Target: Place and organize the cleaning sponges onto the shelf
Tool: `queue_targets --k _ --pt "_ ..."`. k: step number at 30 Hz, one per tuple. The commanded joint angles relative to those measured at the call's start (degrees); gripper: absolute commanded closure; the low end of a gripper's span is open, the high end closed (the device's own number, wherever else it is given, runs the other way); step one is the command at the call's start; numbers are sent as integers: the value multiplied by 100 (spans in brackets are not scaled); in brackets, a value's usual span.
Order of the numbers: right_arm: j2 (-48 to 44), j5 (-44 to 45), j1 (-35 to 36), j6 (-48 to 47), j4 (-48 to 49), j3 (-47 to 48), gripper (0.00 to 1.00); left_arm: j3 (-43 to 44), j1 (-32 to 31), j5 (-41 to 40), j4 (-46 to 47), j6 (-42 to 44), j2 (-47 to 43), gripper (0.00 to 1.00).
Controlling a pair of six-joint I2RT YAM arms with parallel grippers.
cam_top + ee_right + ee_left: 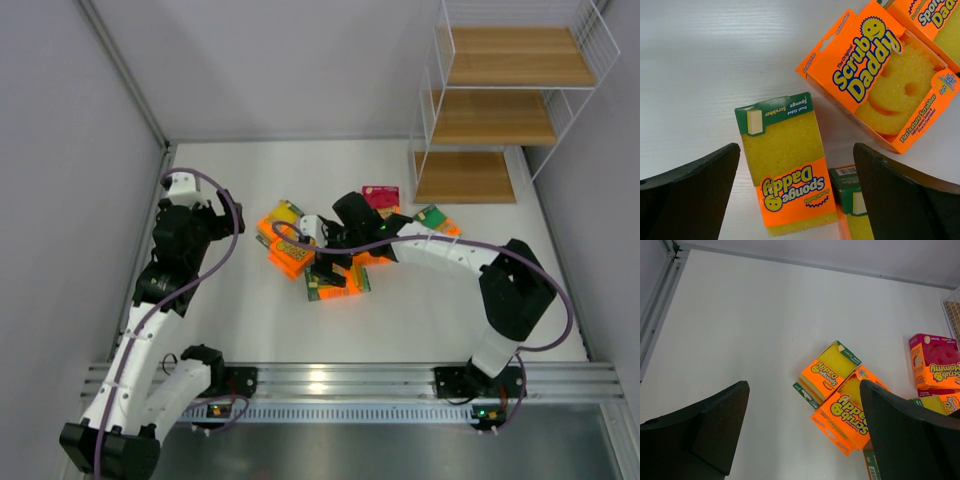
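Far left: left pincer (804, 387), jaws spread wide, gripping nothing, hovers over white bench (250, 320) just left of the heap. Centre frame: cleaning sponges (300, 250) lying jumbled on the bench, orange packs overlapping, magenta pack (381, 197) at the upper-right fringe. Right pincer (796, 147), wide too and empty, hangs over a yellow-and-green pack (785, 165). Upper right: shelf (500, 120), apart from the heap.

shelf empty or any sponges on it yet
Empty where visible: the shelf boards show bare wood; the sponges lie piled on the table.
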Motion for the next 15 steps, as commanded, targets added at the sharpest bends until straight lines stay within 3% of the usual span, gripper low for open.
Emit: queue_targets --k 1,15 --pt "-71 -131 -42 -207 1 165 1 -19 6 -32 85 117 67 2" --pt "395 -246 -42 -277 -51 138 1 -28 6 -23 85 178 181 2"
